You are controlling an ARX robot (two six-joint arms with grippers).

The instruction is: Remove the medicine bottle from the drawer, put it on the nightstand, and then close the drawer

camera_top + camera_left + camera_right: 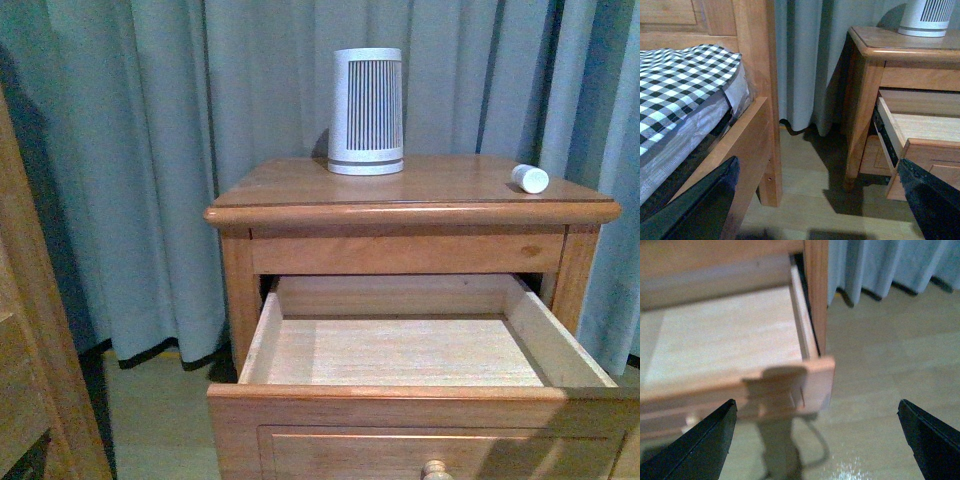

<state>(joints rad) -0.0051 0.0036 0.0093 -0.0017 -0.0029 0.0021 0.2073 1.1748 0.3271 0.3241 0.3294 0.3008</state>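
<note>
The tiny white medicine bottle [530,179] lies on its side at the right end of the nightstand [300,213] top. Below it the upper drawer [420,405] is pulled far out, its pale interior bare and its round knob [436,470] at the bottom edge. No arm shows in the front view. My left gripper [817,200] is open, low over the floor between the bed and the nightstand, with the drawer [920,145] off to one side. My right gripper [817,437] is open beside the drawer's outer front corner [815,377], holding nothing.
A larger white-and-grey striped device [366,111] stands at the back of the nightstand top. Grey curtains [150,150] hang behind. A wooden bed frame post [762,95] and a checked mattress [680,85] sit close to the nightstand's left side, with pale floor [805,200] between.
</note>
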